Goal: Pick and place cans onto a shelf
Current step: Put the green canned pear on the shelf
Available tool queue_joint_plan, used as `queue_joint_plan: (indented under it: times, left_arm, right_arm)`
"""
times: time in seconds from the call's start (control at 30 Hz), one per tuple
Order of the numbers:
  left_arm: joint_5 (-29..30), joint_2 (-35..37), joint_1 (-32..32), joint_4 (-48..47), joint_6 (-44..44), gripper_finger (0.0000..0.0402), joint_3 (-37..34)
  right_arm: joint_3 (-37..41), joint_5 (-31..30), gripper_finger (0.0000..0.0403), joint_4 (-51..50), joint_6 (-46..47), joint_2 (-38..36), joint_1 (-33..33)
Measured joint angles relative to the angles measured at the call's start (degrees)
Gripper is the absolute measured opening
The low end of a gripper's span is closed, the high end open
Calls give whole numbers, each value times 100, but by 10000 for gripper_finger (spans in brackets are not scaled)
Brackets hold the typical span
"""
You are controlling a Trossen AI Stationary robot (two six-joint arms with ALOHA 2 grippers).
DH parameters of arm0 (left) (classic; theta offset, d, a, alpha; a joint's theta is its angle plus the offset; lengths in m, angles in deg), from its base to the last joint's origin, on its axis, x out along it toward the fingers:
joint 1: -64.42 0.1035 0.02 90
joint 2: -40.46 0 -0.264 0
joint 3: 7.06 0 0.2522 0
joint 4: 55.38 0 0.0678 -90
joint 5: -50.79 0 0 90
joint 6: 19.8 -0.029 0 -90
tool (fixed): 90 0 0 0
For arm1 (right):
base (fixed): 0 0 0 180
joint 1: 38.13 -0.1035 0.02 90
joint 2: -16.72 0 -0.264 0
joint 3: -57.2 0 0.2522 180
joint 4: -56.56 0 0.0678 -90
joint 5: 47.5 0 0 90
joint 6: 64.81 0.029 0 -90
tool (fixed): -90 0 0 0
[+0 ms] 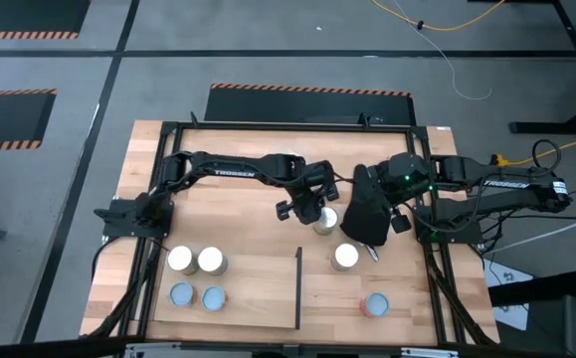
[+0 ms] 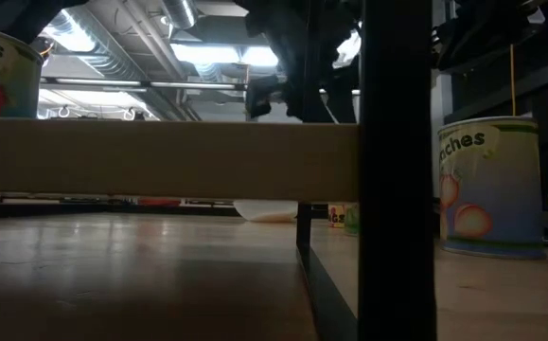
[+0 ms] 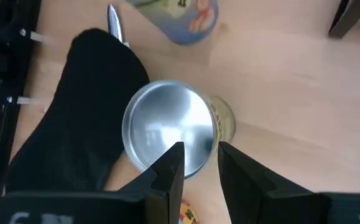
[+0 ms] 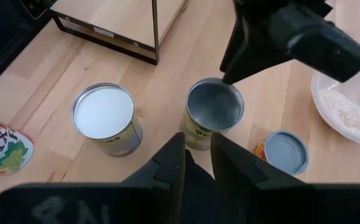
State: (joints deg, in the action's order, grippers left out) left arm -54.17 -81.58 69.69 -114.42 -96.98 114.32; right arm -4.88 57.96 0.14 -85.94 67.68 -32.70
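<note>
Silver-topped can [image 3: 170,127] stands upright — axis vertical — beside the black mitt [image 3: 74,124], left fingers [image 3: 170,171] narrowly parted above it.

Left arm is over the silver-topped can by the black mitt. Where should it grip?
Grip the silver-topped can across its round side wall, coming straight down. It stands upright; the left gripper hangs above its rim. The black mitt crowds one side, so keep the fingers clear of it.
</note>
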Motion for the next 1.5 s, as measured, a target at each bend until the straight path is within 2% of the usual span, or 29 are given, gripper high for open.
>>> queue_joint_plan:
  times: [0.8, 0.97, 1.17, 1.5]
  left_arm:
    - [85, -309, 0, 165, -149, 89, 11]
    - [78, -316, 0, 164, -143, 66, 11]
    - [53, -323, -11, 162, 4, 9, 11]
    - [91, -278, -76, 212, 1034, 2, 7]
  right_arm:
    - [0, -42, 83, 4, 2, 0, 0]
    - [0, -41, 83, 5, 2, 0, 0]
    - [0, -43, 83, 3, 3, 0, 0]
    - [0, -43, 83, 3, 4, 0, 2]
